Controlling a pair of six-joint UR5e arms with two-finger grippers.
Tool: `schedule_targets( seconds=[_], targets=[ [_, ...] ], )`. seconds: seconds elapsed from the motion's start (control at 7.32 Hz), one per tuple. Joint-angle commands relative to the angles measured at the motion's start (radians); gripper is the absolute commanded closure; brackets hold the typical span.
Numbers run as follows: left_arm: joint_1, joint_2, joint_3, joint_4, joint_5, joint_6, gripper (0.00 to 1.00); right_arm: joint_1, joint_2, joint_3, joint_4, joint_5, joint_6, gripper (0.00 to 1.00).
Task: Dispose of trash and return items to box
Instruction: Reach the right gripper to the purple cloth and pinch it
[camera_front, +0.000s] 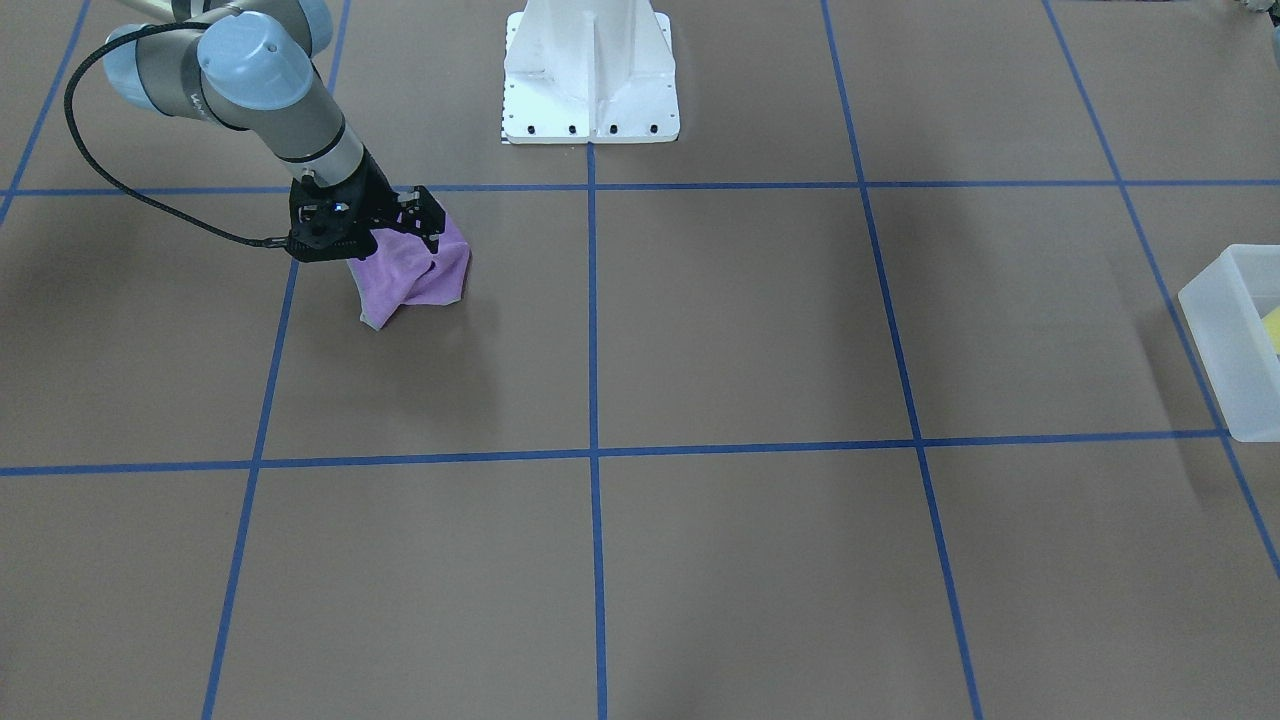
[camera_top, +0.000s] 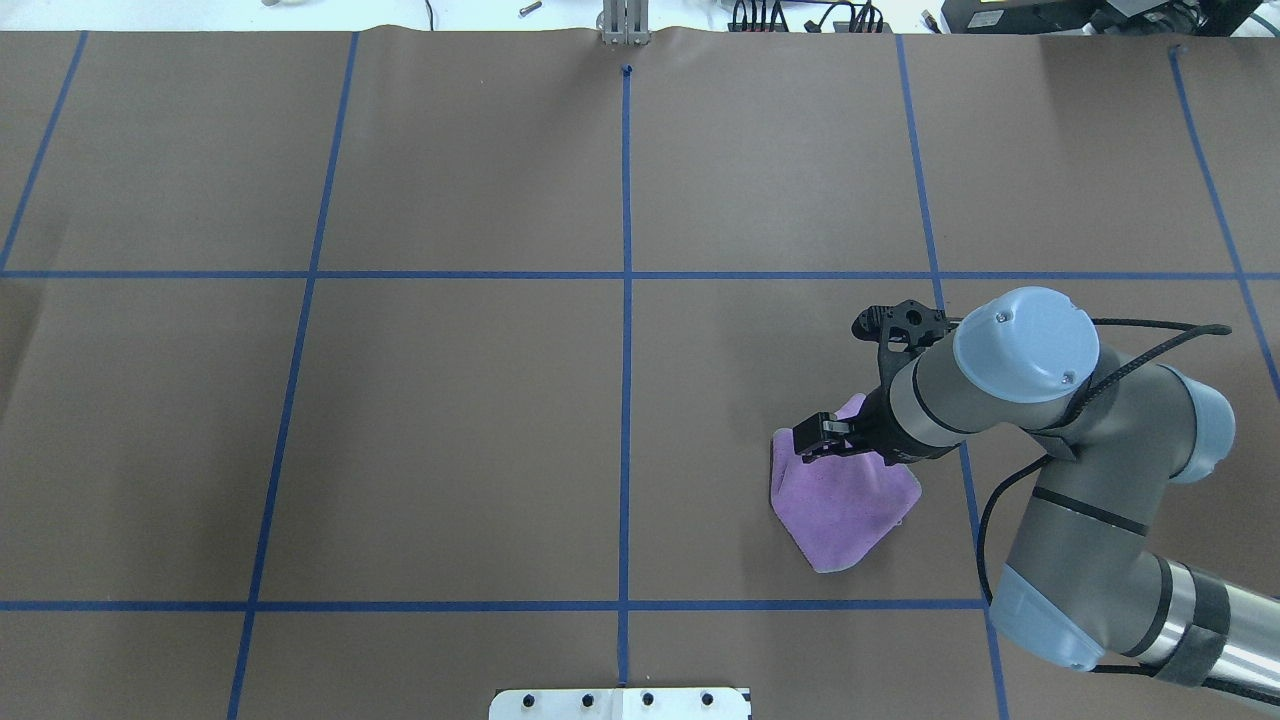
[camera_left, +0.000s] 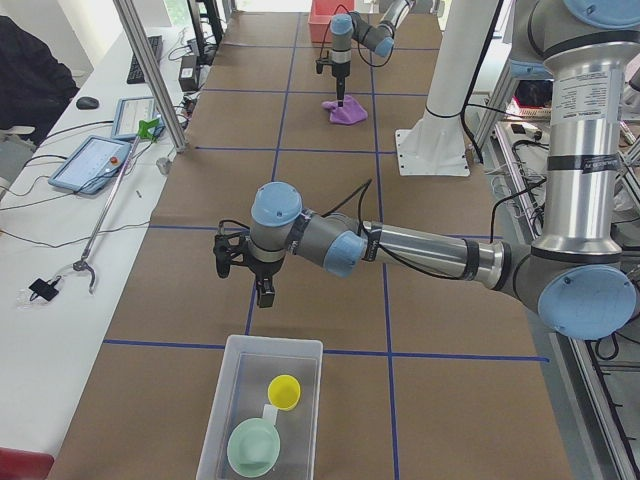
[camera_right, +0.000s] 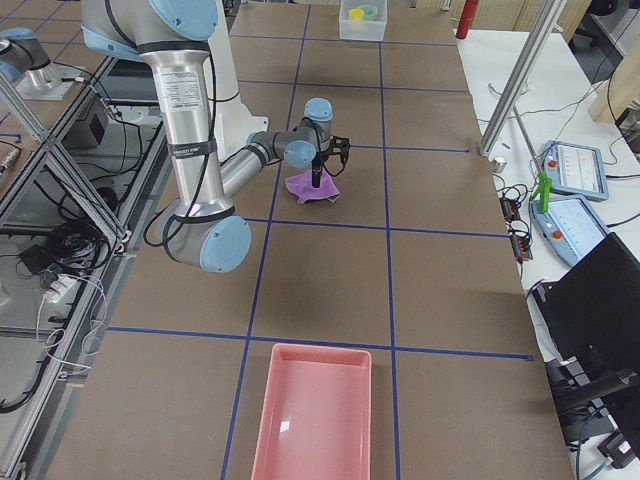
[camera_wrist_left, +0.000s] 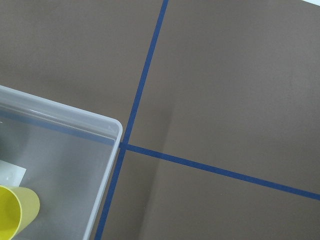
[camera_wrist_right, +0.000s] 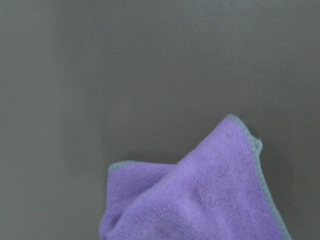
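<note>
The frosted-white box (camera_left: 214, 420) sits at the table's end on my left and also shows in the front view (camera_front: 1215, 335). In it lie the yellow cup (camera_left: 285, 390) and the mint-green bowl (camera_left: 252, 448). The left wrist view shows the box's corner (camera_wrist_left: 75, 116) and the cup (camera_wrist_left: 15, 212). My left gripper (camera_left: 264, 292) hangs just past the box's far end; I cannot tell if it is open or shut. My right gripper (camera_front: 432, 238) is open just above a crumpled purple cloth (camera_front: 415, 280); both also show in the overhead view: gripper (camera_top: 822, 440), cloth (camera_top: 840, 505).
A pink tray (camera_right: 312, 415) lies at the table's end on my right. The white robot base (camera_front: 590, 80) stands at the middle of my side. Blue tape lines divide the brown table. Operators' desks with tablets and cables run along the far side.
</note>
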Motion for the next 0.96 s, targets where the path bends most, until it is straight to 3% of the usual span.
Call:
schedule_targets(
  seconds=[0.0, 0.27, 0.82],
  targets=[
    [0.0, -0.002, -0.002, 0.002, 0.004, 0.002, 0.02, -0.016, 0.014, -0.042, 0.002, -0.015, 0.0, 0.01],
    [0.0, -0.001, -0.002, 0.002, 0.002, 0.003, 0.02, -0.015, 0.026, -0.042, 0.002, -0.017, -0.003, 0.98],
    [0.0, 0.001, 0.004, -0.001, 0.002, 0.005, 0.02, 0.019, 0.048, -0.034, -0.002, -0.006, -0.001, 1.0]
  ],
)
